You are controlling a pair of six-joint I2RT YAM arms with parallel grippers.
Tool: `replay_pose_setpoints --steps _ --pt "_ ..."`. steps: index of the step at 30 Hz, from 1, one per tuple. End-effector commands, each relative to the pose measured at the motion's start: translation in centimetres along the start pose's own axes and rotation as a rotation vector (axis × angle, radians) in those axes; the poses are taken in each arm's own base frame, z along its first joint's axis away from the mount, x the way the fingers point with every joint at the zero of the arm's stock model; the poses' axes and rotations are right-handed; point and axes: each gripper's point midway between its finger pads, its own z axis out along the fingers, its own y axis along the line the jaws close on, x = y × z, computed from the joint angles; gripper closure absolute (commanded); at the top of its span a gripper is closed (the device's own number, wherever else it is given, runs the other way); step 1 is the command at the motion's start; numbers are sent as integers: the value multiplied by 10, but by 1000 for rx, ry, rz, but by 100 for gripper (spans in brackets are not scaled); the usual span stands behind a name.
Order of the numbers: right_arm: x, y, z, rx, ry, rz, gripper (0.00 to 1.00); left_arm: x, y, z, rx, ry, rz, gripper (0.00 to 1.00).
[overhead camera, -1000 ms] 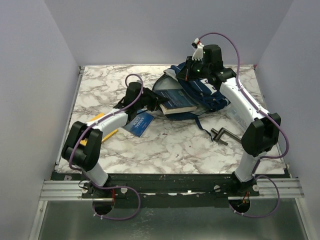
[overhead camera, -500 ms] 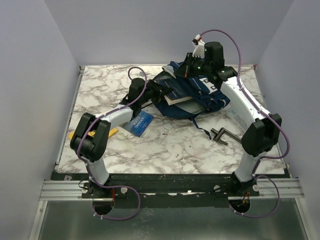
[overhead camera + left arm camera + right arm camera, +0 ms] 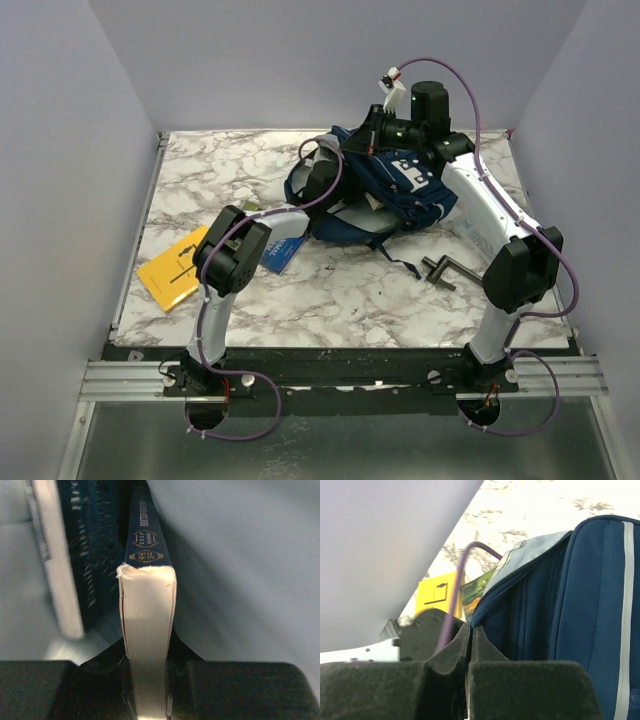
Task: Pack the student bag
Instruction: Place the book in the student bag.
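Setting: a robot test cell in a lab, not a lived-in room.

Evidence:
- Plain pale-violet panels (image 3: 70, 150) close off the left, far and right edges of the desk (image 3: 330, 290).
- The desk top is a marble-patterned sheet.
- A slotted aluminium rail (image 3: 340, 378) runs along the near edge and carries the bolted bases of the left arm (image 3: 232, 262) and right arm (image 3: 522, 270).
- Purple cable (image 3: 451, 605) runs exposed along the arms.
- Bare metal sheet (image 3: 340, 450) lies below the rail.

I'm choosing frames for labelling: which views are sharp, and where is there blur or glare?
Top external: evenly lit, sharp, soft shadows only. Left wrist: dim; the book has a crisp page edge but blurred spine lettering. Right wrist: the marble table is blown out, the student bag sharp, the near fingers soft.
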Motion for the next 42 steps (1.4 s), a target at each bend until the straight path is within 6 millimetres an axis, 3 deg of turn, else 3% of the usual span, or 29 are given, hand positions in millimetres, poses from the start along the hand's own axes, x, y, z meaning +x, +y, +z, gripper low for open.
replay_pose_setpoints --steps 1,7,11,16,28,36,39,42 --pt "-34 78 -18 -310 -73 -96 100 -24 -53 41 200 -142 -77 100" --pt "-28 81 -24 -313 -61 -92 100 -37 -29 63 63 -209 -74 98" --pt "-22 71 -26 -246 -54 -105 100 -38 -16 59 10 -187 -46 67" --pt "-22 53 -29 -174 -72 -93 100 -28 -15 37 -36 -145 -21 35" --pt "-21 23 -40 -35 -86 -99 100 -18 -13 -22 -188 3 -27 18" --pt "-18 13 -41 18 -93 -99 100 -16 -12 -55 -198 22 21 25" --pt "-14 -10 -41 124 -87 -119 100 -6 -22 -79 -162 83 85 25" --pt "-6 -51 -48 328 -64 -152 100 6 -43 -116 -80 174 165 21"
